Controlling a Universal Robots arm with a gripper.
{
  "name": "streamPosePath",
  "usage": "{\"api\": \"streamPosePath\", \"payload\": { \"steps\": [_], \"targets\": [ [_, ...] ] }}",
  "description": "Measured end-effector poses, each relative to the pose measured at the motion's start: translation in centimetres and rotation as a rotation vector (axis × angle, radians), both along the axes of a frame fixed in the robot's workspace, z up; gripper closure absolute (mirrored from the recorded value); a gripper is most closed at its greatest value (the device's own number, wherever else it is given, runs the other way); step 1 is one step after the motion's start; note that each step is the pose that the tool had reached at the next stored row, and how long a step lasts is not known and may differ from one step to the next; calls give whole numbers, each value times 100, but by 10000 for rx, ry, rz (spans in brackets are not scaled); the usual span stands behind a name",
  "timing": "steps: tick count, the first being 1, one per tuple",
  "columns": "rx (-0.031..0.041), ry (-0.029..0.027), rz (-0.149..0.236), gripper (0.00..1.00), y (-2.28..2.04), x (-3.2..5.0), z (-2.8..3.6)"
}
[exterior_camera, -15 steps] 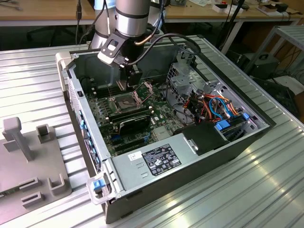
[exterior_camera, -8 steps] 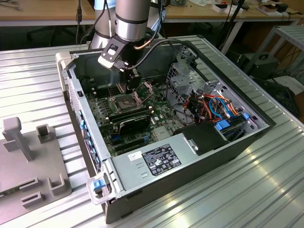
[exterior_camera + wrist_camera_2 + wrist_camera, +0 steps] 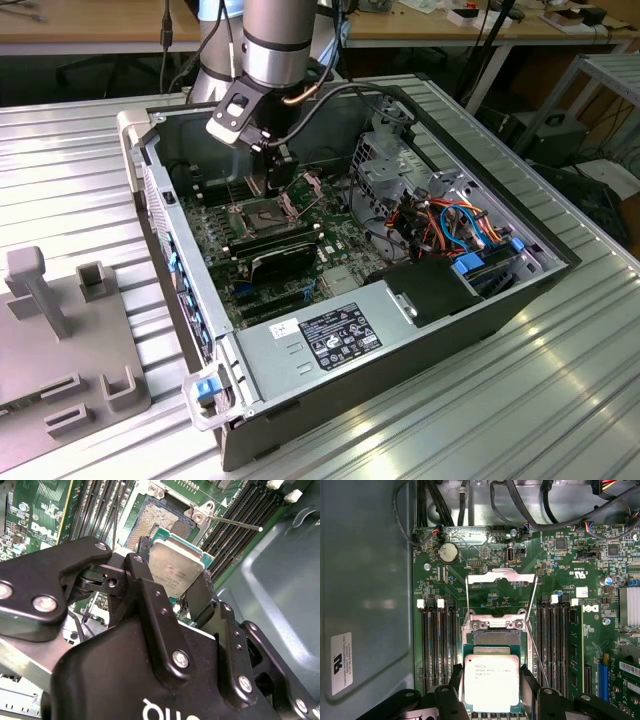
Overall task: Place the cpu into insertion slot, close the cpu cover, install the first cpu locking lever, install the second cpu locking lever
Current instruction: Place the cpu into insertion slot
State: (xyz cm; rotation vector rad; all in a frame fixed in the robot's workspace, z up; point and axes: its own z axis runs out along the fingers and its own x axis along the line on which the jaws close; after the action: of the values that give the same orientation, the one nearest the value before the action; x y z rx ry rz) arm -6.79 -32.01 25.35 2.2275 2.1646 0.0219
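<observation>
Jaws pinch the cpu (image 3: 491, 682) by two opposite edges, metal top up, over the insertion slot (image 3: 160, 522) edge farthest from the raised cpu cover (image 3: 501, 576); bare pin field lies beyond, toward that cover.

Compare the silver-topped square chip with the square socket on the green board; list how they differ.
Surface: the silver-topped square cpu has a smooth, dull metal top; the insertion slot shows a dark grainy pin field. State: the cpu is clamped in the gripper, held over the green board; the insertion slot sits fixed in that board, pins bare. Both are square, with near-matching outlines.
</observation>
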Motion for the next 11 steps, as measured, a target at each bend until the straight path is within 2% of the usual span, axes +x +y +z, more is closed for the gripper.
{"api": "streamPosePath", "payload": {
  "steps": [1,3,4,11],
  "targets": [
    [-4,-10,8,46,-1,0,-13],
    [-2,-128,48,46,-4,-2,-32],
    [-1,-151,60,46,-6,-9,-39],
    [20,-151,219,46,-16,-32,-177]
  ]
}}
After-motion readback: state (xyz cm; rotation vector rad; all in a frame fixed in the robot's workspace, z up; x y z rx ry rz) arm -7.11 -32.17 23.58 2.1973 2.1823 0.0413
